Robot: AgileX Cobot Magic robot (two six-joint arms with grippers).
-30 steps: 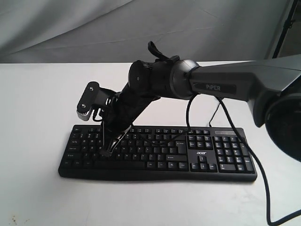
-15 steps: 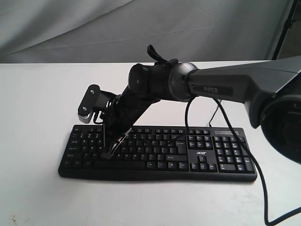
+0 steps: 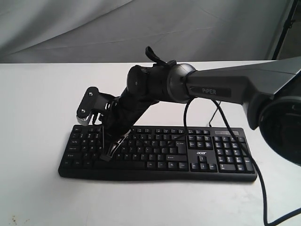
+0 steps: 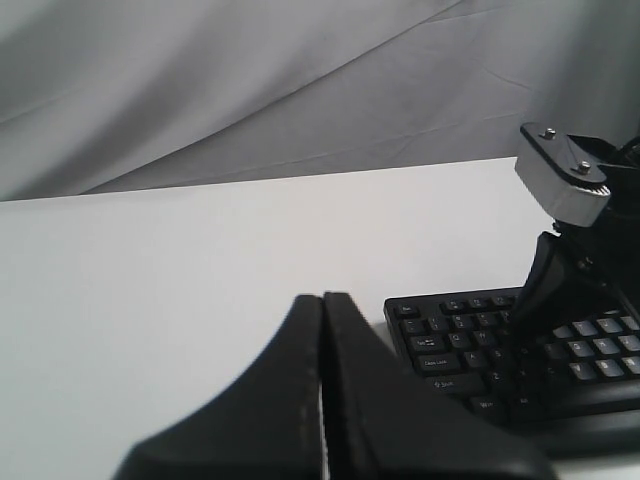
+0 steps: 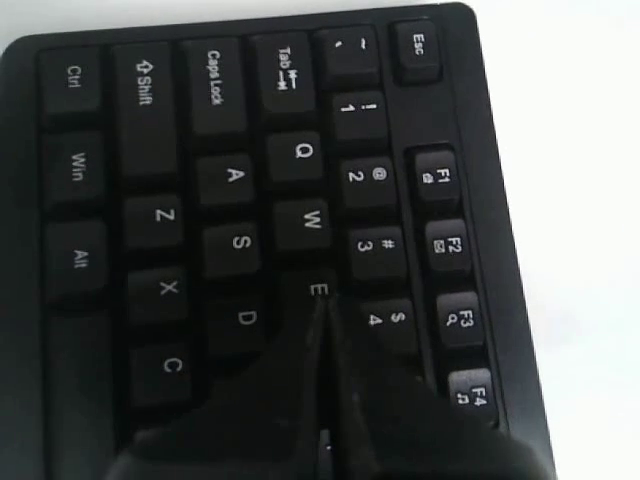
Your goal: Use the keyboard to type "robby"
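The black keyboard (image 3: 188, 153) lies across the white table, with its "acer" logo (image 3: 201, 152) above the arrow keys. My right gripper (image 3: 106, 157) reaches across to the keyboard's left letter block, shut, fingers pointing steeply down. In the right wrist view the shut right gripper (image 5: 322, 302) has its tip at the edge of the E key (image 5: 316, 289), next to the 4 key (image 5: 385, 320); whether it touches cannot be told. In the left wrist view my left gripper (image 4: 322, 298) is shut and empty, well above bare table beside the keyboard (image 4: 450, 345). The left gripper is out of sight in the exterior view.
A thick black cable (image 3: 256, 179) hangs from the right arm (image 3: 221, 89) and loops over the number pad side down to the table's front edge. Grey cloth (image 3: 94, 28) hangs behind the table. A dark stand (image 3: 284, 28) rises at the far right.
The right arm's wrist has shifted slightly left and lower, and the shut fingertips have crept a little toward the keyboard's front-left. The keyboard has not moved.
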